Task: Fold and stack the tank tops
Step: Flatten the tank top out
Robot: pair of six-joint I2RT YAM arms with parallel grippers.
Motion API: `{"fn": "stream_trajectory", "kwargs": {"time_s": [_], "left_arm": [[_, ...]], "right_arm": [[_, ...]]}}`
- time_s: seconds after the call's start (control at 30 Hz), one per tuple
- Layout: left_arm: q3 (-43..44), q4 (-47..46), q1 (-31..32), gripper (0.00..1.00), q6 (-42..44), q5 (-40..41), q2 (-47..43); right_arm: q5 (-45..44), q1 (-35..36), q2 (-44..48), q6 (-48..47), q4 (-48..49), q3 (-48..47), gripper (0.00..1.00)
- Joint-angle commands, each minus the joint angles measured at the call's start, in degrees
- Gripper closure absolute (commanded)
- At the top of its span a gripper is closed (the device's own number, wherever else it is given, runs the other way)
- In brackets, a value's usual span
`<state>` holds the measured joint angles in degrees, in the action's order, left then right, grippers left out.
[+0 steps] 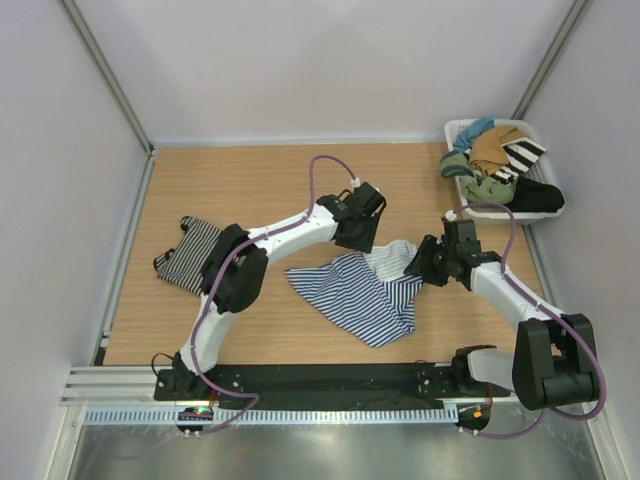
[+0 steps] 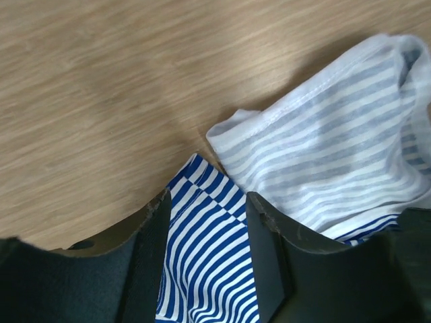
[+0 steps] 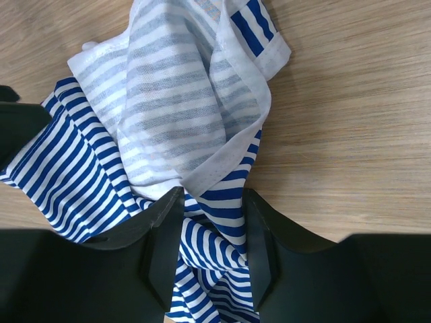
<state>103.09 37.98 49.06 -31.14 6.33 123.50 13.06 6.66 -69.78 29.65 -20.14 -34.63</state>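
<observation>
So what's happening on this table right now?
Two robot arms are working on a blue-and-white striped tank top lying crumpled mid-table. The left tool is open above its fabric, and the right tool has a bunch of it between its fingers. A black-and-white striped tank top lies folded at the left, and a basket of other clothes sits in the far right corner.

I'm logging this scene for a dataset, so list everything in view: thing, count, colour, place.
blue-and-white tank top: one, blue and white stripes, table centre, crumpled, cloth between the right gripper's fingers.
black-and-white tank top: one, fine black and white stripes, table's left side, folded.
basket: one, white, far right corner.
clothes pile: several, tan, teal, green, black, bold-striped, in the basket.
table: one, light wood.
left gripper: one, black, fingers open above blue-striped cloth.
right gripper: one, black, fingers around bunched cloth.
</observation>
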Motion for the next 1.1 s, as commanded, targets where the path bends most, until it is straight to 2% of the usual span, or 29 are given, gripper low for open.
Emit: {"fn": "stream_trajectory", "kwargs": {"time_s": [0.0, 0.17, 0.27, 0.3, 0.47, 0.53, 0.63, 0.67, 0.7, 0.73, 0.8, 0.87, 1.07], "left_arm": [[2.2, 3.2, 0.4, 0.51, 1.3, 0.0, 1.6], [2.7, 4.1, 0.5, 0.51, 0.7, 0.8, 3.0], [3.5, 5.1, 0.4, 0.66, 0.6, 1.8, 4.4], [3.9, 5.2, 0.4, 0.74, 0.6, 1.6, 4.9], [4.1, 5.2, 0.4, 0.87, 0.8, 1.0, 5.8], [4.3, 5.4, 0.4, 1.0, 1.1, 1.1, 6.0], [4.3, 6.2, 0.4, 1.0, 1.1, 2.4, 5.4], [4.3, 6.5, 0.4, 0.97, 1.1, 3.0, 5.1], [4.3, 6.8, 0.4, 0.87, 1.0, 5.0, 4.3], [4.1, 7.3, 0.5, 0.63, 1.0, 5.7, 3.9], [3.5, 6.7, 0.4, 0.52, 1.3, 6.4, 3.0], [3.6, 6.4, 0.4, 0.47, 1.3, 6.3, 2.9], [4.4, 4.6, 0.5, 0.47, 2.2, 4.3, 3.8]], "right_arm": [[0.2, 0.2, 0.4, 0.5, 1.9, -0.2, 0.55], [0.4, 0.2, 0.7, 0.5, 1.8, -0.3, 0.56], [0.4, 0.2, 1.0, 0.6, 1.7, -0.2, 0.56], [0.4, 0.2, 1.0, 0.5, 1.8, -0.2, 0.57], [0.4, 0.2, 1.0, 0.5, 1.5, -0.3, 0.57], [0.5, 0.2, 1.1, 0.5, 1.5, -0.3, 0.58], [0.5, 0.2, 1.3, 0.6, 1.6, -0.2, 0.6], [0.6, 0.2, 1.5, 0.4, 1.5, -0.2, 0.62], [0.5, 0.3, 1.4, 0.5, 1.4, -0.2, 0.62], [0.5, 0.2, 1.5, 0.5, 1.5, -0.1, 0.62], [0.5, 0.2, 1.5, 0.5, 1.4, -0.1, 0.62], [0.6, 0.3, 1.4, 0.6, 1.4, -0.1, 0.62], [0.4, 0.3, 1.4, 0.3, 1.2, -0.3, 0.62]]}}
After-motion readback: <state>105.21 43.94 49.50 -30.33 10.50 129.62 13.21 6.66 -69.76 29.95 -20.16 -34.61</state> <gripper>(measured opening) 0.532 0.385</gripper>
